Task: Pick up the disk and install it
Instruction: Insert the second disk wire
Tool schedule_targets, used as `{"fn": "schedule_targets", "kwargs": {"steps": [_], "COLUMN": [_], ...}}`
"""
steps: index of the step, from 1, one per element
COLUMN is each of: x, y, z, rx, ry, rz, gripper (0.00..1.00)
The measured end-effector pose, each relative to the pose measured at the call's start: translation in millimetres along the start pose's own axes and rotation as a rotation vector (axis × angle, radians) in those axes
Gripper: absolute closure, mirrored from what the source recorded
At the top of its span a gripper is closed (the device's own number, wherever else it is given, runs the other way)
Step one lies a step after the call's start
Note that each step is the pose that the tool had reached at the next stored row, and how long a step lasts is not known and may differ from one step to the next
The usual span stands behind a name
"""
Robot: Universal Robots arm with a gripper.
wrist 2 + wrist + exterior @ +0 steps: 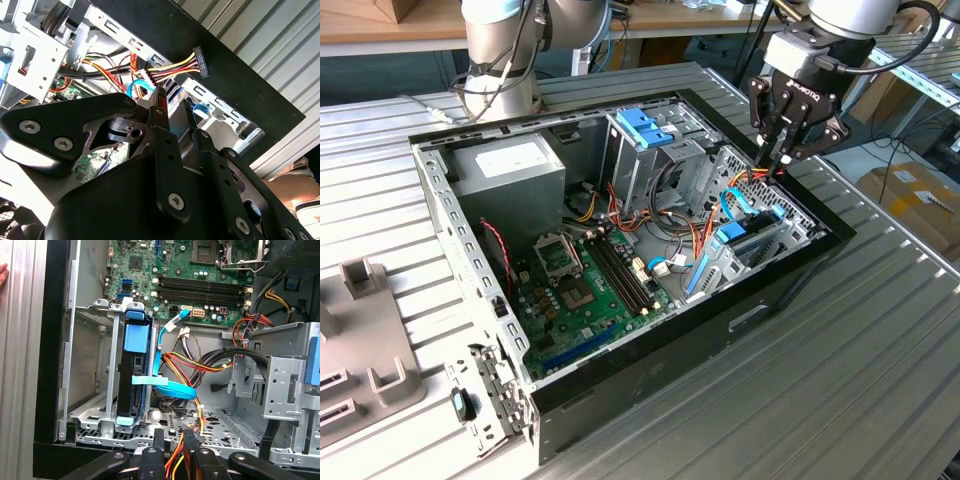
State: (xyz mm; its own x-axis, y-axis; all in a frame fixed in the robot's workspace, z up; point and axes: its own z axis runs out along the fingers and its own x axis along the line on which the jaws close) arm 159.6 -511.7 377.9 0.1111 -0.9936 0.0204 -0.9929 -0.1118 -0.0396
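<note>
Gripper [781,160] fingers look partly open, pinching nothing, hovering over the case [620,385] edge by a cable bundle [172,67]. Disk [135,375] sits upright in its bay beside the motherboard [200,275]. Probably rigid, fairly heavy, fragile; grip the blue carrier edges.

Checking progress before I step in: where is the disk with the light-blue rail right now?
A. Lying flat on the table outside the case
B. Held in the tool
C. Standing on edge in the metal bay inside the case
C: in the first wrist view the disk stands on edge in the metal bay inside the case, apart from the tool.
</note>
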Motion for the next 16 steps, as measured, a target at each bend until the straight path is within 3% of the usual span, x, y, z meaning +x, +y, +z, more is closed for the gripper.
{"fn": "schedule_targets", "kwargs": {"steps": [9,16], "x": [0.1,0.7], "y": [-1.3,-6.1], "z": [0.1,0.3], "rx": [0.0007,0.0019], "ry": [-0.0015,-0.0038], "rz": [-0.035,-0.096], "gripper": [0.70,0.70]}}
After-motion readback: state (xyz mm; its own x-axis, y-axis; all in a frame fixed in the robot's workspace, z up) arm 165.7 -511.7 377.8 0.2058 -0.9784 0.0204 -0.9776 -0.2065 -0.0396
